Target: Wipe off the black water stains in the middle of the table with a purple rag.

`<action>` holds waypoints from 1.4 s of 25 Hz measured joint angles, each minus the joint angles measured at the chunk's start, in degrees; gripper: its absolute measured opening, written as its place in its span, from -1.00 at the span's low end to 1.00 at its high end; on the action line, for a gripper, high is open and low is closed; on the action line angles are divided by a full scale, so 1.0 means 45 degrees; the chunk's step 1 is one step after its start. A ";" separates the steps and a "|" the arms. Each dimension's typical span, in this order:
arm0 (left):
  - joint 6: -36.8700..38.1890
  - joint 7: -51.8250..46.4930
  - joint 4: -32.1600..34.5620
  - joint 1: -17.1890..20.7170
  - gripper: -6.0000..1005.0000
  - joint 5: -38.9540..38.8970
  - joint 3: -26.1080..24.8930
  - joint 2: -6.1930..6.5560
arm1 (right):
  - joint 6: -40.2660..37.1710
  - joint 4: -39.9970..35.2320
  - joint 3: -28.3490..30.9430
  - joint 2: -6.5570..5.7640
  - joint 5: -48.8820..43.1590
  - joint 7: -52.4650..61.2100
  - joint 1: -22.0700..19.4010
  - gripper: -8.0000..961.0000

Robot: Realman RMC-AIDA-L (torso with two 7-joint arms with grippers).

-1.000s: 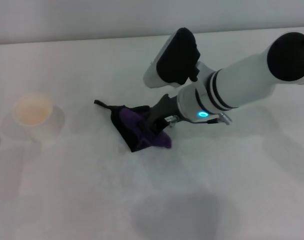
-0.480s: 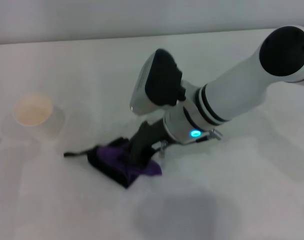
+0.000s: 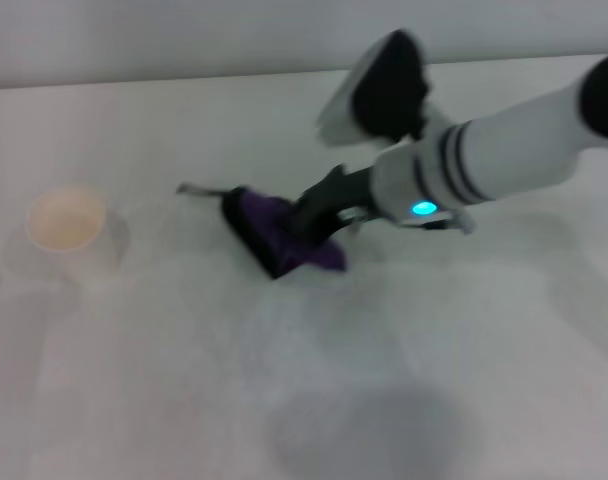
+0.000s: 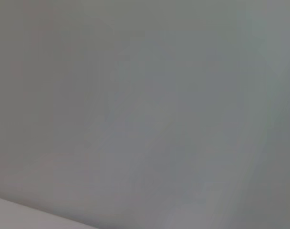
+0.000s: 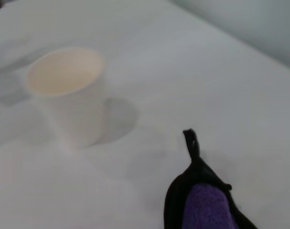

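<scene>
My right gripper [image 3: 311, 220] reaches in from the right and is shut on the purple rag [image 3: 280, 236], pressing it on the white table [image 3: 164, 380] near the middle. The rag is purple with a black edge and a thin black tail trailing to the left. It also shows in the right wrist view [image 5: 207, 206], lying on the table. No black blot shows in any view; it is either under the rag or gone. My left gripper is out of view, and the left wrist view shows only plain grey.
A pale paper cup [image 3: 68, 226] stands upright at the left of the table, apart from the rag; it also shows in the right wrist view [image 5: 68, 95]. A soft grey shadow [image 3: 369, 430] lies on the near part of the table.
My right gripper dragged the rag toward the front left, then swept it back to the far right, a little beyond where it started. The cup has not moved.
</scene>
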 joint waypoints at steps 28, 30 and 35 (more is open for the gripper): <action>0.0042 0.0051 0.0158 -0.0097 0.75 -0.0034 -0.0020 0.0019 | 0.2285 0.1693 0.2683 0.0079 -0.2782 -0.0481 -0.2017 -0.59; 0.0025 0.0039 0.0157 -0.0098 0.75 -0.0034 -0.0020 0.0019 | 0.2144 0.1769 0.2745 0.0081 -0.2723 -0.0503 -0.2057 -0.58; 0.0001 0.0028 0.0156 -0.0097 0.75 -0.0034 -0.0020 0.0019 | 0.1900 0.2001 0.2997 0.0070 -0.2665 -0.0435 -0.2158 -0.43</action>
